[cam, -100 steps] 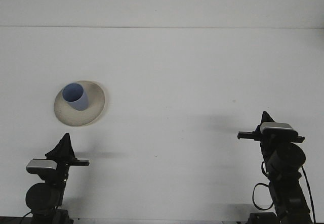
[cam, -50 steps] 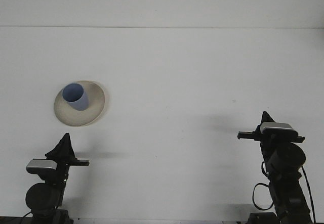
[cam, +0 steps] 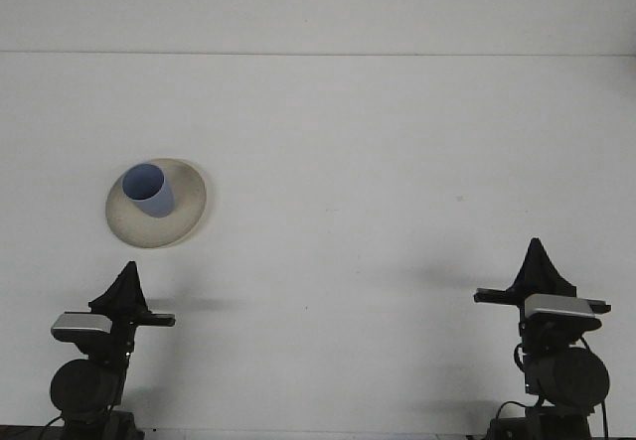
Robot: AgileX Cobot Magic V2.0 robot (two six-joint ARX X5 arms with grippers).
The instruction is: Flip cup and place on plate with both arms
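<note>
A blue cup [cam: 149,190] stands upright, mouth up, on a beige plate [cam: 184,217] at the left of the white table. My left gripper [cam: 127,279] rests low at the front left, a short way in front of the plate and apart from it. Far from the cup, at the front right, sits my right gripper [cam: 540,259]. Each gripper shows only as a dark pointed shape above its wrist camera, with nothing held.
The white table [cam: 378,162] stretches wide between the two arms and back to its far edge near the top of the view.
My right arm has pulled up and back toward the front edge and turned to point forward. The left arm, cup and plate have not moved.
</note>
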